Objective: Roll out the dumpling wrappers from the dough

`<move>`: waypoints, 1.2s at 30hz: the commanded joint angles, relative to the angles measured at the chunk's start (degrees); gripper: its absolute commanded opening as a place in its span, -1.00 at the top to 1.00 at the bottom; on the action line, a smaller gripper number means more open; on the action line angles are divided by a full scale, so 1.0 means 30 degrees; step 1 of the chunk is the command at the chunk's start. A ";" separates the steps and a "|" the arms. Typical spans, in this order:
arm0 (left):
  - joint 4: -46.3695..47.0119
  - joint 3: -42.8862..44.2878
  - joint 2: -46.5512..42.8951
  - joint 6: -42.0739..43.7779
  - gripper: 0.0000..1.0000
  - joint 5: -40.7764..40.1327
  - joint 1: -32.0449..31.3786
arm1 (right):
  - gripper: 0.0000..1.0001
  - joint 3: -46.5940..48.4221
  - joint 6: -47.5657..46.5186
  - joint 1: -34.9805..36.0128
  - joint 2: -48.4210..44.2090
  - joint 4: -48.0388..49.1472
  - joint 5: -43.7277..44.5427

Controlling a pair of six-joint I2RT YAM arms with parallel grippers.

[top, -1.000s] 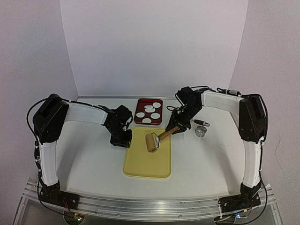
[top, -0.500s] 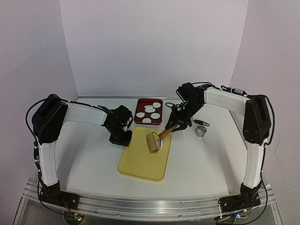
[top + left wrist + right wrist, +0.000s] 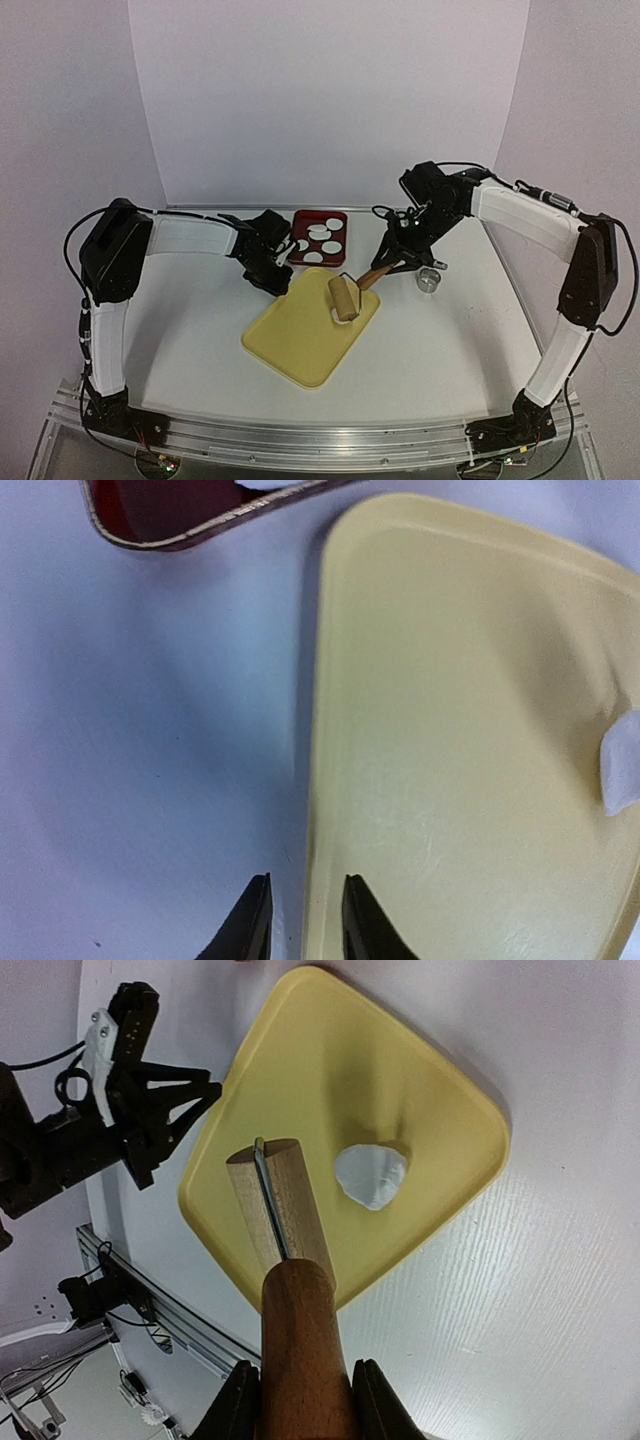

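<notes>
A small white dough lump [image 3: 372, 1175] lies on the yellow board [image 3: 300, 345], near its far right side; it also shows in the left wrist view [image 3: 622, 765]. My right gripper [image 3: 392, 264] is shut on the brown handle of a wooden rolling pin [image 3: 345, 297]. The roller [image 3: 280, 1205] hangs over the board just beside the dough. Several round white dumpling wrappers [image 3: 322, 232] lie in a red tray [image 3: 343, 216] behind the board. My left gripper [image 3: 305, 905] straddles the board's far left edge [image 3: 318, 780], jaws narrowly apart around the rim.
A small metal ring cutter [image 3: 429, 280] stands on the white table right of the board, below my right wrist. The red tray's corner [image 3: 150, 535] lies close to the left gripper. White walls close the back and sides.
</notes>
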 commanded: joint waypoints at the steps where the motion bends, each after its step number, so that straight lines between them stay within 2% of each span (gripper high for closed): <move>1: -0.0265 0.1217 -0.0493 -0.1862 0.34 -0.0485 0.0072 | 1.00 0.0484 -0.1683 0.0124 -0.0597 -0.1160 0.0930; 4: -0.0871 0.0810 -0.1686 -0.4857 0.03 -0.0504 0.0062 | 1.00 0.1339 -0.3287 0.0279 0.0083 -0.2800 0.1689; 6: -0.1496 0.0139 -0.2997 -0.7269 -0.09 -0.0705 0.0077 | 1.00 0.2246 -0.4426 0.0483 0.0607 -0.3786 0.2755; 12: -0.1682 -0.4523 -0.6924 -1.3952 -0.17 0.1728 0.0052 | 1.00 0.4135 -0.6292 0.0777 0.1651 -0.4583 0.3915; 15: -0.1445 -0.6813 -0.8621 -1.5885 -0.18 0.1996 0.0052 | 1.00 0.4685 -0.6261 0.0836 0.2236 -0.4546 0.3848; 17: -0.1139 -0.7923 -0.9245 -1.6543 -0.19 0.2299 0.0051 | 1.00 0.5010 -0.6181 0.0919 0.2572 -0.4516 0.3848; 23: -0.1657 -0.9044 -0.8563 -1.7258 -0.20 0.3231 -0.0032 | 1.00 0.6069 -0.6008 0.1107 0.3031 -0.4503 0.4228; 27: -0.0651 -0.9636 -0.8239 -1.7354 -0.16 0.3518 -0.0036 | 1.00 0.6039 -0.5816 0.1109 0.3003 -0.4446 0.4365; 31: 0.0221 -0.9291 -0.6948 -1.6854 0.02 0.4183 -0.0039 | 1.00 0.6001 -0.5759 0.1119 0.2964 -0.4455 0.4373; 36: -0.1529 -0.8102 -0.5455 -1.6161 0.32 0.2999 -0.0038 | 1.00 0.5889 -0.5742 0.1121 0.2635 -0.4453 0.4779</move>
